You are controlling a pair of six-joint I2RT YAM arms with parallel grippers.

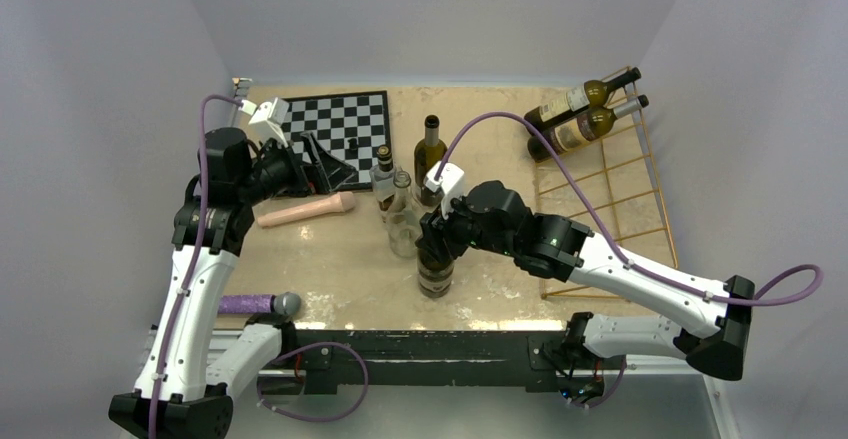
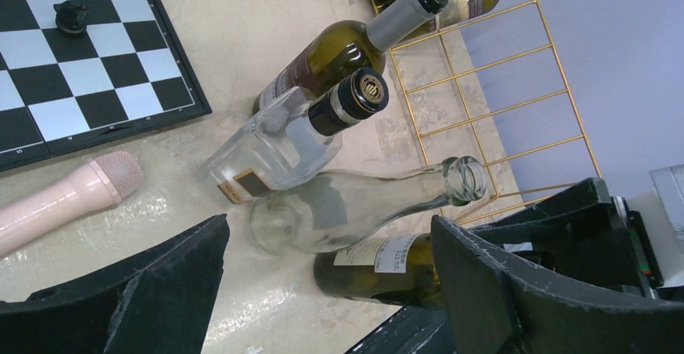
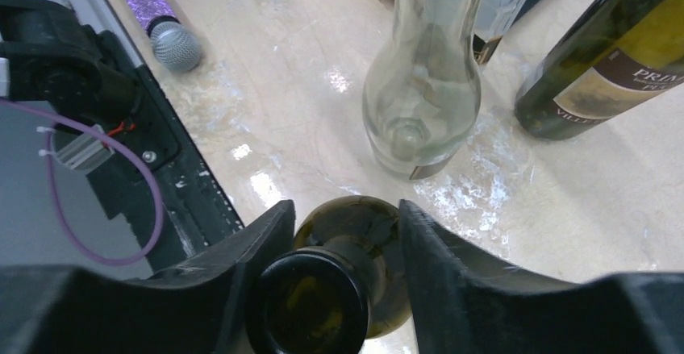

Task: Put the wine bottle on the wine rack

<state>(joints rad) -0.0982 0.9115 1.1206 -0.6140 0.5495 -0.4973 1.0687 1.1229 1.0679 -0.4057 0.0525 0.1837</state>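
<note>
Pale grey walls (image 1: 430, 9) closed the room in on three sides. The beige marbled table (image 1: 340, 259) filled the floor of it, glossy in patches near the front edge.

At the right stood the gold wire wine rack (image 1: 605, 194), with two dark bottles (image 1: 580, 109) lying across its far end, necks pointing right. The black-and-white chessboard (image 1: 350, 124) lay at the far left.

The right gripper (image 3: 339, 241) had its fingers either side of the neck of the dark green wine bottle (image 1: 436, 264). That bottle stood upright near the table's middle front, left of the rack and clear of it. The jaws were spread, and a gap showed beside the neck.

The left gripper (image 2: 328, 225) hung over the chessboard's near edge with its jaws wide apart, holding nothing.

A second green bottle (image 1: 431, 164) stood upright farther back. A clear glass bottle (image 1: 403, 221) stood just left of the task bottle. A small square clear bottle with a black cap (image 1: 383, 174) stood close behind the glass one.

A pink microphone (image 1: 305, 209) lay just near of the board. A purple glitter microphone with a grey head (image 1: 258, 304) lay at the near left edge. One black chess piece (image 2: 71, 15) sat on the board.
</note>
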